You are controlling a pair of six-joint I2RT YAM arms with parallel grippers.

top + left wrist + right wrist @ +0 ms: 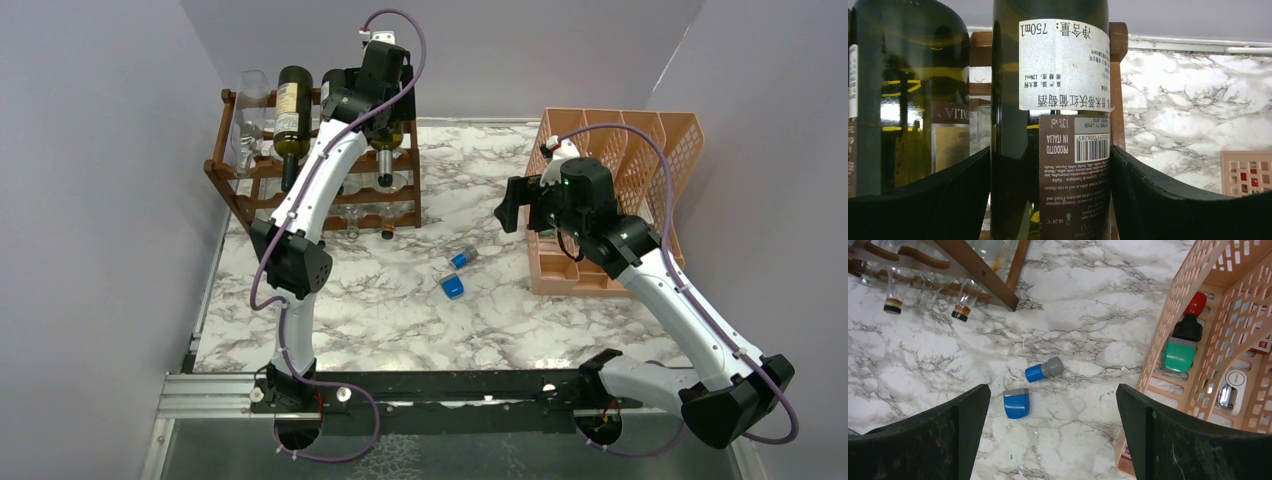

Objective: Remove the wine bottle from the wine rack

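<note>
1. Wine bottle: dark green glass with paper labels. It lies on the top tier of the wine rack at the far-left corner of the tabletop, with a second dark bottle just beside it.
2. Left gripper: jaws clamped on the wine bottle at the labelled body, pads touching both sides.
3. Right gripper: jaws apart, empty, hanging over mid-table towards the right edge.
4. Judged heavy, rigid, slick and breakable. The papered body is the best hold; lift it clear of the scallops.

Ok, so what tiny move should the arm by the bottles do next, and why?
Probably lift straight up. The left gripper looks closed against both sides of the wine bottle, which lies on the top tier of the wine rack, so raising it should free it.
</note>
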